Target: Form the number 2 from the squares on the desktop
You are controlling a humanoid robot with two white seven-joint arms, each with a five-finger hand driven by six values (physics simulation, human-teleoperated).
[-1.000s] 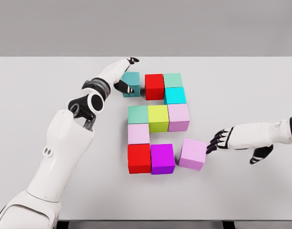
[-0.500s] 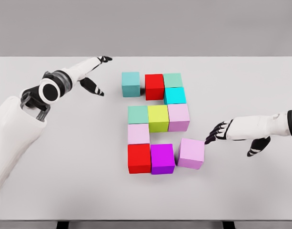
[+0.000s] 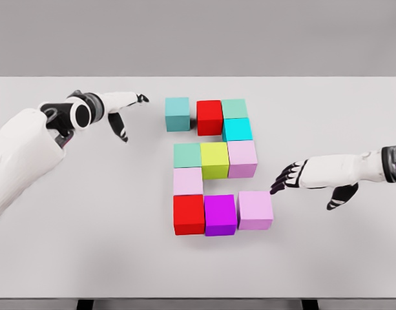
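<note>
Now the right hand (image 3: 289,178), fingers loose and empty, sits at the lilac cube's (image 3: 255,210) two o'clock; overpushing could dislodge the purple cube (image 3: 220,214).

A plain white table (image 3: 327,258) is being shown, spanning nearly the full width of the view. Its far edge is being seen toward 12 o'clock, set against a flat grey backdrop (image 3: 198,35). Toward 6 o'clock, dark supports (image 3: 85,303) are being glimpsed just beneath the near edge.
</note>
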